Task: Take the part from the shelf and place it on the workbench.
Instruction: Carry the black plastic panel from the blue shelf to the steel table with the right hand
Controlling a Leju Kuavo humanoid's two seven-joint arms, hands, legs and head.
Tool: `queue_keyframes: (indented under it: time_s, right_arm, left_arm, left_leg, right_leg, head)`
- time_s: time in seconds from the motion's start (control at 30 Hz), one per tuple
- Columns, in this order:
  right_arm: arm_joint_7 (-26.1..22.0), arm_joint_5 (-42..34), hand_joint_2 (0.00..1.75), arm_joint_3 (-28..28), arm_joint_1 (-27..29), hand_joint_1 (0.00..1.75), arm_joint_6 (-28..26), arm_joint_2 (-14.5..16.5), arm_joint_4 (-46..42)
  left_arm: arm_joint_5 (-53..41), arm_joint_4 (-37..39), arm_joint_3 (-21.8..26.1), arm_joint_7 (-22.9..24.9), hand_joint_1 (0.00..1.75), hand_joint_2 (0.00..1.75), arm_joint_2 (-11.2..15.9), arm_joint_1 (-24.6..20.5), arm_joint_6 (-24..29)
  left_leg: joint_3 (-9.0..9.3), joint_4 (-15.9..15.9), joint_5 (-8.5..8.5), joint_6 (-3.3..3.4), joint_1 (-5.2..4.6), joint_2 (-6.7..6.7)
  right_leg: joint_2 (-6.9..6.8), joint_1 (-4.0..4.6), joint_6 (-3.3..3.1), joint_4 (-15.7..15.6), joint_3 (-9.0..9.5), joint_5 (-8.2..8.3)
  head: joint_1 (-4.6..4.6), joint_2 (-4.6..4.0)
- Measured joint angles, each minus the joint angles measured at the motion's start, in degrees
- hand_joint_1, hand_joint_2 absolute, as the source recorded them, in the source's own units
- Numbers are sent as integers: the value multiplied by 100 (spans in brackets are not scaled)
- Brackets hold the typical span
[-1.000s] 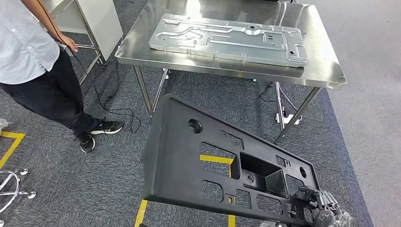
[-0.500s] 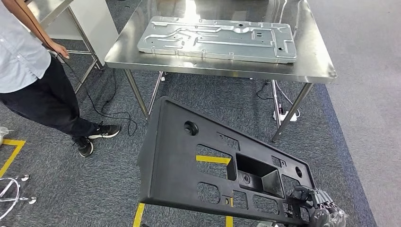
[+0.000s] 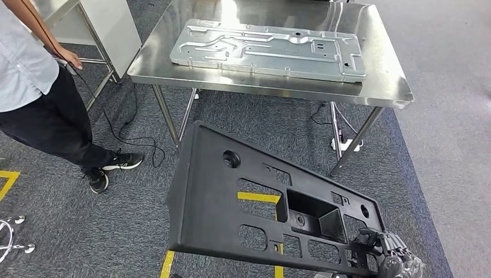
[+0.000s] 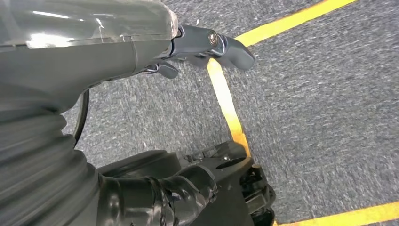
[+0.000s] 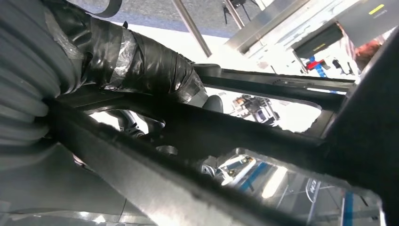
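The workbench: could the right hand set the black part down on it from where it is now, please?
Probably not yet. The right hand grips the black part low over the carpet, short of the workbench, and a metal panel already covers part of its top.

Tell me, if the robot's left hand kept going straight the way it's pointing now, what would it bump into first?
Probably only floor. In the left wrist view the left hand hangs empty, its fingers aimed at the grey carpet with its yellow tape line. Nothing else shows in that line, though depth is hard to judge.
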Motion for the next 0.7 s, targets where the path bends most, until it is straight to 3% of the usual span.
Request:
queue_keyframes:
  time_s: [0.03,0.07,0.1,0.17,0.2,0.3,0.37,0.4,0.47,0.5,0.53,0.57,0.63,0.7]
  right_arm:
    - [1,0,175,-1,3,173,0,-1,1]
    - [1,0,175,-1,4,173,0,-1,2]
    - [0,0,175,-1,3,173,0,-2,2]
    - [-2,0,175,0,-2,173,0,-2,5]
    - [-2,0,175,1,-2,173,0,-3,7]
    - [-1,-1,175,2,7,173,0,-4,8]
    - [-3,0,175,2,5,173,0,-4,5]
    - [-4,1,175,4,3,173,0,-4,4]
    - [-6,2,175,7,-2,173,0,-4,4]
    - [-6,2,175,8,0,173,0,-4,4]
    - [-7,2,175,8,1,173,0,-4,4]
    - [-9,2,175,8,3,173,0,-4,4]
    - [-12,1,175,9,2,173,0,-4,4]
    - [-13,0,175,10,-1,173,0,-4,4]
  left_arm:
    - [0,0,0,2,0,175,0,4,-2]
    - [-1,0,0,3,0,175,-1,7,-2]
    - [-1,0,0,3,0,175,-2,8,-2]
    - [-2,0,0,4,0,175,-4,3,-2]
    - [-2,0,0,4,0,175,-4,0,-2]
    - [-4,0,0,5,0,175,-5,-12,-1]
    - [-13,0,0,4,0,175,-6,-22,0]
    - [-17,0,0,4,0,175,-5,-24,-1]
    - [-25,0,0,7,0,175,-5,-11,-3]
    - [-28,0,0,9,0,175,-4,1,-4]
    - [-31,0,0,10,0,175,-4,15,-4]
    - [-33,0,0,12,0,175,-4,25,-4]
    - [-36,1,0,13,0,175,-3,34,-3]
    - [-38,2,0,15,0,175,1,24,2]
  left_leg:
    - [29,1,-25,-9,3,-1]
    - [70,2,-54,-24,8,-3]
    - [121,2,-90,-45,14,-5]
    - [193,6,-167,-111,7,-6]
    - [210,4,-196,-147,-2,-4]
    - [255,-27,-249,-250,-4,9]
    - [201,196,-386,-297,10,3]
    - [71,486,-519,-310,17,-3]
    - [-381,1275,-799,-319,17,-8]
    - [-589,1564,-838,-318,17,-8]
    - [-718,1671,-768,-310,16,-8]
    - [-741,1557,-583,-291,13,-9]
    - [-542,880,-82,-212,-11,-16]
    - [-332,330,137,-134,-55,-21]
  right_leg:
    - [-4,-20,17,28,-58,90]
    - [-10,-39,28,-160,-3,285]
    - [-22,-54,35,-529,149,541]
    - [-45,-44,17,-1198,461,818]
    - [-52,-26,-7,-1376,543,842]
    - [-30,0,-120,-1458,588,771]
    - [-24,-21,-211,-1501,660,741]
    - [-27,-26,-253,-1518,703,721]
    - [-33,0,-308,-1518,764,663]
    - [-25,15,-321,-1517,798,631]
    - [-13,30,-326,-1517,840,594]
    - [2,43,-325,-1516,896,554]
    - [22,60,-311,-1518,1011,465]
    - [33,72,-255,-1519,1071,384]
  head:
    - [-1,0]
    - [0,0]
    - [1,0]
    - [0,0]
    - [-2,0]
    - [-9,0]
    - [-17,0]
    - [-23,0]
    - [-30,0]
    - [-29,0]
    - [-30,0]
    - [-30,0]
    - [-26,0]
    - [-21,0]
